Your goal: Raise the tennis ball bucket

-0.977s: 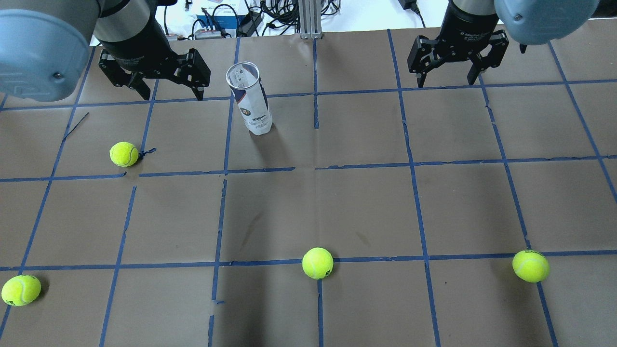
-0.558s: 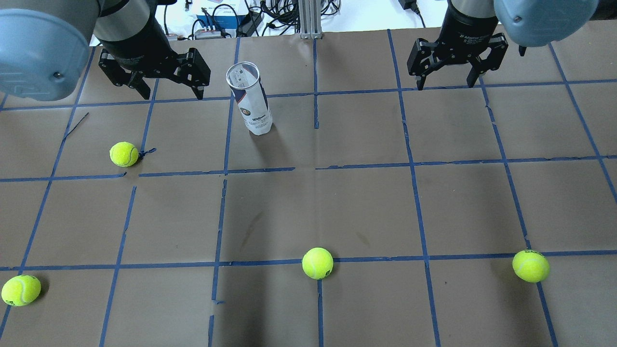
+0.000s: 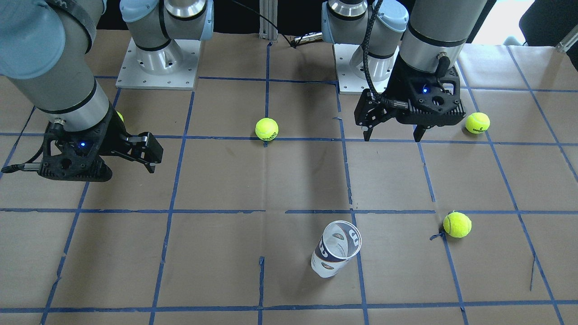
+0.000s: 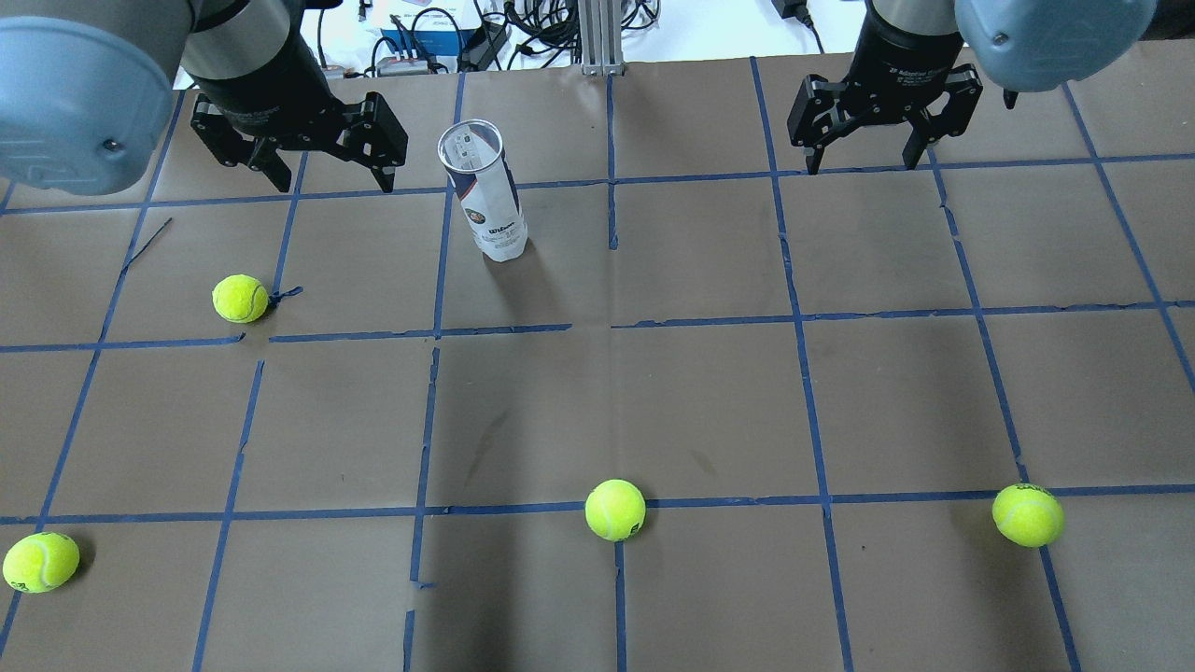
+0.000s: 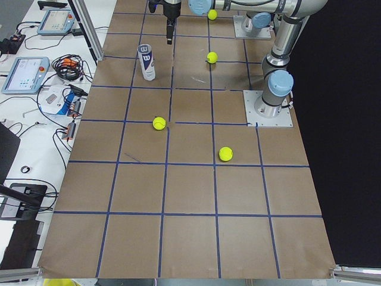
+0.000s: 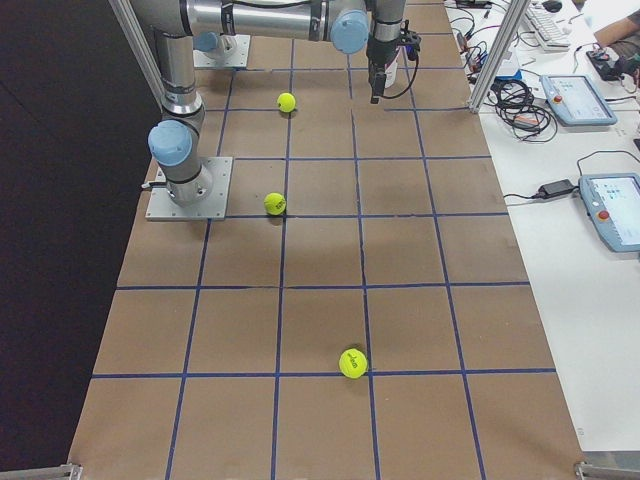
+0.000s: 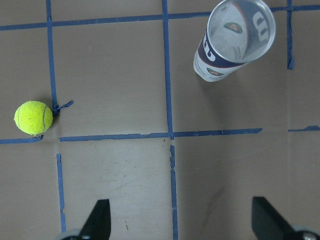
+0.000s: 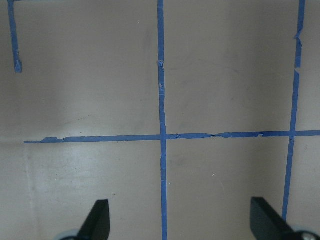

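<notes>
The table (image 4: 709, 411) is covered in brown paper and marked into big squares with blue tape (image 4: 523, 329). The tennis ball bucket (image 4: 490, 201) stands upright on it with its open mouth up, far out from the robot and a little to the robot's left of the centre line. A tennis ball (image 4: 240, 299) lies further left, touching a loose curl of tape (image 4: 288, 293). Closer to the robot are three more, well apart. A second ball (image 4: 40, 562) lies at the far left, a third ball (image 4: 615, 510) sits on a tape crossing in the middle, and a fourth ball (image 4: 1028, 515) lies to the right. Two metal base plates (image 3: 131, 80) sit flat at the robot's edge.
</notes>
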Controlling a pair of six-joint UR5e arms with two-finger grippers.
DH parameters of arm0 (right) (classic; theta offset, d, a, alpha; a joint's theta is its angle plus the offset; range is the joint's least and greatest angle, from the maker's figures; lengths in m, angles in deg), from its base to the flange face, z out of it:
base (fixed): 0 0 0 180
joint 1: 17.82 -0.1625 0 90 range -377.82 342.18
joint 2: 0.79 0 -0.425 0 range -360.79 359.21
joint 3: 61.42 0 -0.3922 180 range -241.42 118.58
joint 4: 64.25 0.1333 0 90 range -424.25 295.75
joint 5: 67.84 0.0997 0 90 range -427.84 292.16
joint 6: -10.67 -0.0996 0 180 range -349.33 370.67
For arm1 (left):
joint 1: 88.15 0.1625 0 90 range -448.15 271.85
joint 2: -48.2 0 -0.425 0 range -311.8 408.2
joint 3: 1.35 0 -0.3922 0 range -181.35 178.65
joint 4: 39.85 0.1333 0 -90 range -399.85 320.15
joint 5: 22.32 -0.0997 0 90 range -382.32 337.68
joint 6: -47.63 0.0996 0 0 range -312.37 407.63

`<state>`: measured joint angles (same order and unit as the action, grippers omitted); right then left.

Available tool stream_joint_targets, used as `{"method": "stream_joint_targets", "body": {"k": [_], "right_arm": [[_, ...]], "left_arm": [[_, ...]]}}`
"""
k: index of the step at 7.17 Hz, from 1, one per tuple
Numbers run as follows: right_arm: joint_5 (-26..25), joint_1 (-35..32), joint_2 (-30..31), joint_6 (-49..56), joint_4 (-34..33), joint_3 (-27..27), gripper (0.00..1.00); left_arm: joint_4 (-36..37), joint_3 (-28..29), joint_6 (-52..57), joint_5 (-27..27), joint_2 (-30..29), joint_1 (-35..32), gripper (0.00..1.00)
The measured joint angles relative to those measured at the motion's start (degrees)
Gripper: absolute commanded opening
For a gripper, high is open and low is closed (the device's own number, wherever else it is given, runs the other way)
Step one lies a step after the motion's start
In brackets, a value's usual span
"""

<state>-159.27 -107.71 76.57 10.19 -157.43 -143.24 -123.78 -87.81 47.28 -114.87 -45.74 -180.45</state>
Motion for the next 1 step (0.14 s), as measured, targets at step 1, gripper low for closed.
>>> {"method": "stream_joint_targets", "body": {"k": [1], "right_arm": [[0.0,0.0,0.0,-0.1,0.0,0.0,1.00]], "left_arm": [[0.0,0.0,0.0,0.0,0.0,0.0,1.00]]}}
